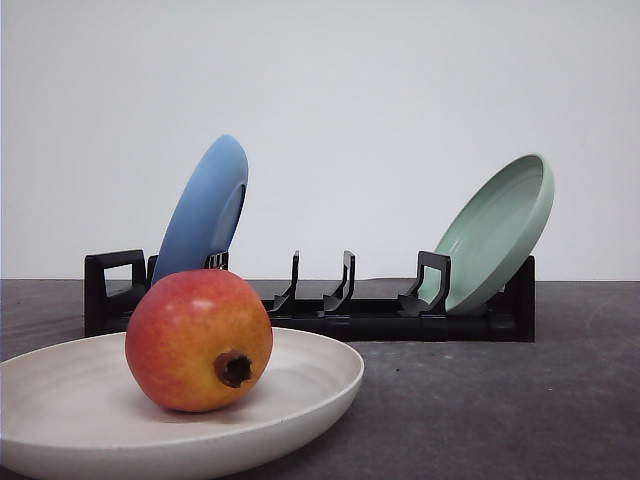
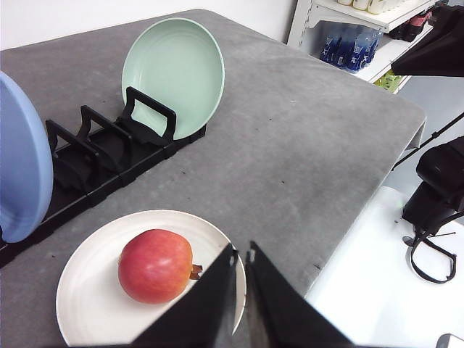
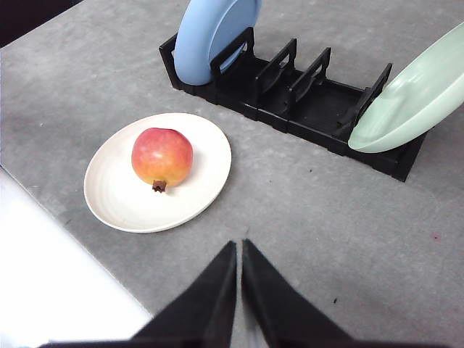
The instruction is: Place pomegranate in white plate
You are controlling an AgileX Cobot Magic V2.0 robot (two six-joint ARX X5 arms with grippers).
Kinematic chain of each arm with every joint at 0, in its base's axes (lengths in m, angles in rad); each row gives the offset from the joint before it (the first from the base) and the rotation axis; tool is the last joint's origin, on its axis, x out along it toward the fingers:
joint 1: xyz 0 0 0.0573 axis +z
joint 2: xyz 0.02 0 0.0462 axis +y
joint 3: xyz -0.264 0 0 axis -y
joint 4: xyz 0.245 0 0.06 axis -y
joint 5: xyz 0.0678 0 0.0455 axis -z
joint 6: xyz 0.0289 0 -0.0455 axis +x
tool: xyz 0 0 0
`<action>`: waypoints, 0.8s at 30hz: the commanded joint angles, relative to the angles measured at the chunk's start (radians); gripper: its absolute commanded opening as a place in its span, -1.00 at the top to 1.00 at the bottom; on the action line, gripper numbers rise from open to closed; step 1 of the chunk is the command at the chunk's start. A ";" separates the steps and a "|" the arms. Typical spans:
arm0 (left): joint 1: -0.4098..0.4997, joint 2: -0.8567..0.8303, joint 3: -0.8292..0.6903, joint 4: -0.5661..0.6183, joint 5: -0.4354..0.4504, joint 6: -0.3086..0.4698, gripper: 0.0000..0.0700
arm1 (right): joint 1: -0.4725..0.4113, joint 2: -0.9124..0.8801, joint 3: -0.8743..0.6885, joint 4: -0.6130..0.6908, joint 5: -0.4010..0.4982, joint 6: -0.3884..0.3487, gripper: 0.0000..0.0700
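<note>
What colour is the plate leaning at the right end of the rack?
Pale green plate, clearest in the left wrist view.

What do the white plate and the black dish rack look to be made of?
White plate: matte off-white, faint concentric lines, no glare; looks like plastic or unglazed ceramic, hard to tell which. Black dish rack: moulded, slightly shiny dividers and sharp edges, most likely hard plastic.
</note>
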 commanded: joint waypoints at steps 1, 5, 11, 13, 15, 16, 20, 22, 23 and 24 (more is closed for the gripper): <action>-0.014 0.004 0.015 0.008 -0.001 -0.002 1.00 | 0.012 0.000 0.009 0.011 0.003 0.007 0.99; -0.014 0.004 0.015 0.008 -0.001 -0.002 1.00 | 0.012 0.000 0.009 0.011 0.003 0.007 0.99; 0.020 -0.007 0.004 0.015 0.002 -0.002 1.00 | 0.012 0.000 0.009 0.011 0.003 0.007 0.99; 0.091 -0.007 -0.004 0.018 0.038 -0.001 1.00 | 0.012 0.000 0.009 0.011 0.003 0.007 0.99; 0.192 -0.009 -0.026 0.034 0.047 0.051 1.00 | 0.012 0.000 0.009 0.011 0.003 0.007 0.99; 0.245 -0.014 -0.044 0.055 0.047 0.088 1.00 | 0.012 0.000 0.009 0.011 0.003 0.007 0.99; 0.486 -0.061 -0.186 0.256 0.074 0.234 1.00 | 0.012 0.000 0.009 0.011 0.003 0.007 0.99; 0.623 -0.095 -0.289 0.372 0.103 0.299 1.00 | 0.012 0.000 0.009 0.011 0.003 0.007 0.99; 0.691 -0.112 -0.343 0.427 0.116 0.314 1.00 | 0.012 0.000 0.009 0.011 0.003 0.007 0.99; 0.762 -0.130 -0.399 0.481 0.126 0.322 1.00 | 0.012 0.000 0.009 0.011 0.003 0.007 0.99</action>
